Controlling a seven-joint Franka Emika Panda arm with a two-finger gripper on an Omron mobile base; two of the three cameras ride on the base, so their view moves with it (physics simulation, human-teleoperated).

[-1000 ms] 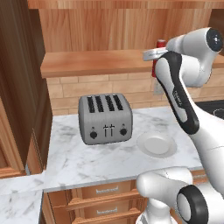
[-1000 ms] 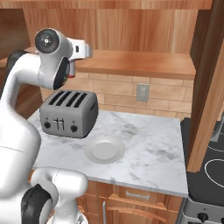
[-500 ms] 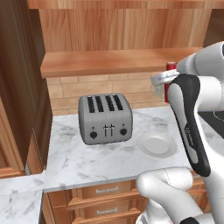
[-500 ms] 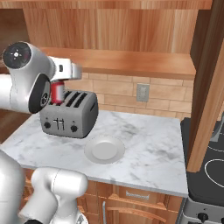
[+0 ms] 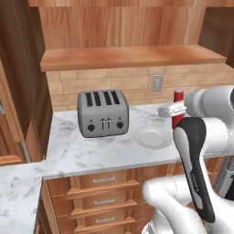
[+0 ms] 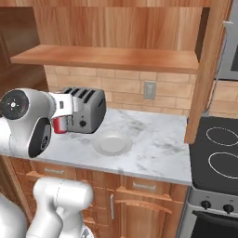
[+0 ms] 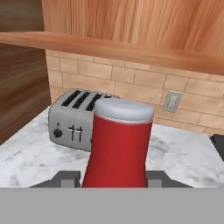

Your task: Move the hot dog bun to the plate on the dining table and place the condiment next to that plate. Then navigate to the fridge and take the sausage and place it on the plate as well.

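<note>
The tool (image 7: pixel 114 181) is clamped on the condiment (image 7: pixel 117 146), held aloft beside the toaster (image 5: pixel 102 113) above the tabletop (image 5: pixel 96 148). Placing it by the dining-table plate remains, likely the sausage too.

left base: behind-left, forward-down | right base: behind-right, forward-down | hand: close, level | shared: toaster (image 5: pixel 103 113), marble table (image 6: pixel 153 139)

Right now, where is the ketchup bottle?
The condiment is held upright in the gripper, above the marble counter, right of the toaster and near the plate.
</note>
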